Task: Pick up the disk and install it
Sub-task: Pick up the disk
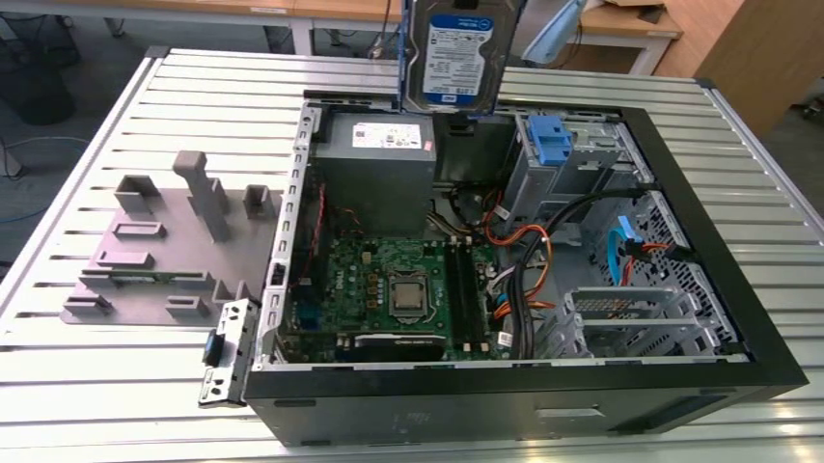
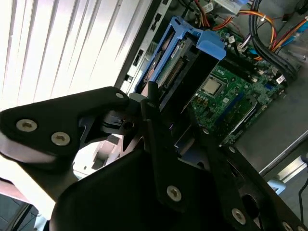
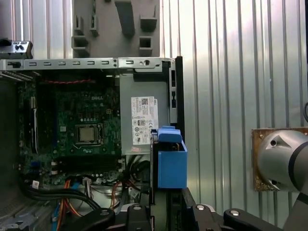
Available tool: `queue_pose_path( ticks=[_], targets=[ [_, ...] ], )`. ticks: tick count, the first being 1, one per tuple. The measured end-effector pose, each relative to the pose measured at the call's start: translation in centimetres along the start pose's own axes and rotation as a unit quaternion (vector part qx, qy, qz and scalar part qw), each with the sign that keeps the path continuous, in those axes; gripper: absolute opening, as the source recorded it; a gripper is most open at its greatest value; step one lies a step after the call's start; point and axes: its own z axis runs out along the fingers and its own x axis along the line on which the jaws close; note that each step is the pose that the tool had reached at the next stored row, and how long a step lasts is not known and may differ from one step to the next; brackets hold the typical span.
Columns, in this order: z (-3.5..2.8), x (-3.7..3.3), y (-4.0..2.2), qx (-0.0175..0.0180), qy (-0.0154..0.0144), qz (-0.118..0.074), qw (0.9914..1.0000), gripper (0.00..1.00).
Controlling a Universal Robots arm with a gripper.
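Exterior view first: the disk [image 1: 457, 53] hangs upright in the air, label facing the camera, above the far wall of the open computer case [image 1: 721, 318] that lies on the slatted table [image 1: 103, 386]. It is just over the gap between the grey metal box [image 1: 373, 159] and the drive bay with the blue clip [image 1: 551, 140]. In the second wrist view the pincer [image 2: 168, 110] is clamped on the disk's flat faces, with the blue side rails [image 2: 209, 45] pointing down toward the motherboard [image 2: 226, 91]. The grey slotted tray [image 1: 154, 251] sits near the table's edge on the exterior view's left, well apart from the disk. From where I stand, doing this step well means keeping the disk square to the bay, rails parallel to its guides, and clear of the orange and black cables [image 1: 566, 231] beside it. A tilted entry would likely jam a rail.
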Motion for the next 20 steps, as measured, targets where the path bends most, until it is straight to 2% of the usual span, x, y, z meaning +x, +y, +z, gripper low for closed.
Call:
queue_pose_path(
  ticks=[5,12,20],
  targets=[
    [-0.01,-0.07,-1.57,0.0000,0.0000,0.000,1.00000,0.35],
    [-0.01,-0.03,-1.61,0.0000,0.0002,0.000,1.00000,0.35],
    [-0.04,0.62,-1.64,0.0001,0.0025,0.000,1.00000,0.35]
  ],
)
